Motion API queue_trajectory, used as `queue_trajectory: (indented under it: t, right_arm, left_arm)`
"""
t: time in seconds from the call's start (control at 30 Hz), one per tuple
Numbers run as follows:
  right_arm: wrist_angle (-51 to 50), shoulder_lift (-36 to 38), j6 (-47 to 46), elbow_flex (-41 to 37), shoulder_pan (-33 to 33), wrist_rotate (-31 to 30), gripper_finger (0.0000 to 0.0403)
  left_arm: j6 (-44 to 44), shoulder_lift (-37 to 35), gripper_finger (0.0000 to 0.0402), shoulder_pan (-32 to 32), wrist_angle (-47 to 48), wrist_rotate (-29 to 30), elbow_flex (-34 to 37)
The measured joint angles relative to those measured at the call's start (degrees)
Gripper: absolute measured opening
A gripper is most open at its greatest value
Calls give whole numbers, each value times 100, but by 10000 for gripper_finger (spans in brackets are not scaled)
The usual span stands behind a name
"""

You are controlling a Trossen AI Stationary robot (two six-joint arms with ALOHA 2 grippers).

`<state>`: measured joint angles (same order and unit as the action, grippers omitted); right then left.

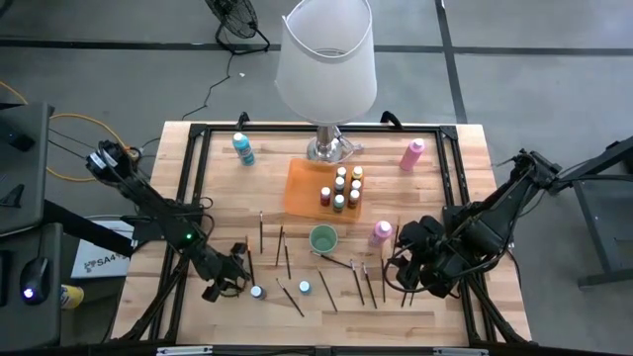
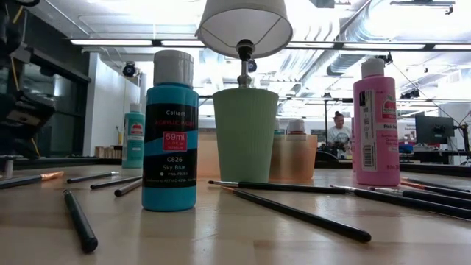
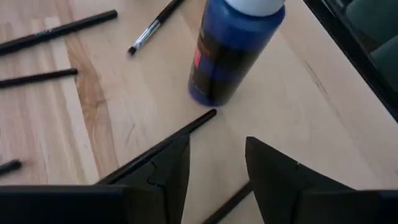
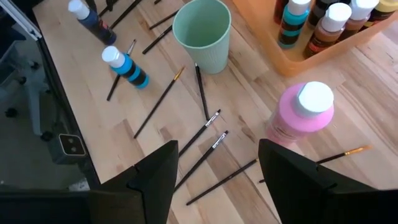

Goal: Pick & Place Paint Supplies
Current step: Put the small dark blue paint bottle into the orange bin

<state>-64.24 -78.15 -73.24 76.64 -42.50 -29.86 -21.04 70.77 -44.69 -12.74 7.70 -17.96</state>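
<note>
Jaws parted on both arms, orange tray holding paint bottles

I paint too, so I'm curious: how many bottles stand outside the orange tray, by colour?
Pink bottles: 2
Teal bottle: 1
Sky blue bottle: 1
Dark blue bottle: 1
Total: 5
</note>
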Motion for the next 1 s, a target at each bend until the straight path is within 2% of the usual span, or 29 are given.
queue_trajectory:
  t: [0.1,0.2,0.33,0.43,0.63,0.77,1.0]
  right_arm:
    - [-6,0,-1,0,0,1,216]
    - [-7,0,-9,0,0,-7,216]
    - [-21,0,-43,0,0,-9,216]
    - [-21,0,-45,0,2,-3,216]
    - [-21,0,-65,0,21,-16,216]
    - [-21,0,-65,0,49,-14,216]
    - [-23,0,-65,0,52,-14,216]
  left_arm:
    - [-41,163,181,4,-156,0,-2]
    - [-20,306,228,4,-321,43,-5]
    - [340,415,295,4,-493,83,-8]
    - [750,415,323,4,-635,98,-6]
    - [1284,428,331,41,-967,236,-4]
    - [1333,722,331,166,-1200,251,-2]
    - [1250,1478,331,156,-2489,236,-4]
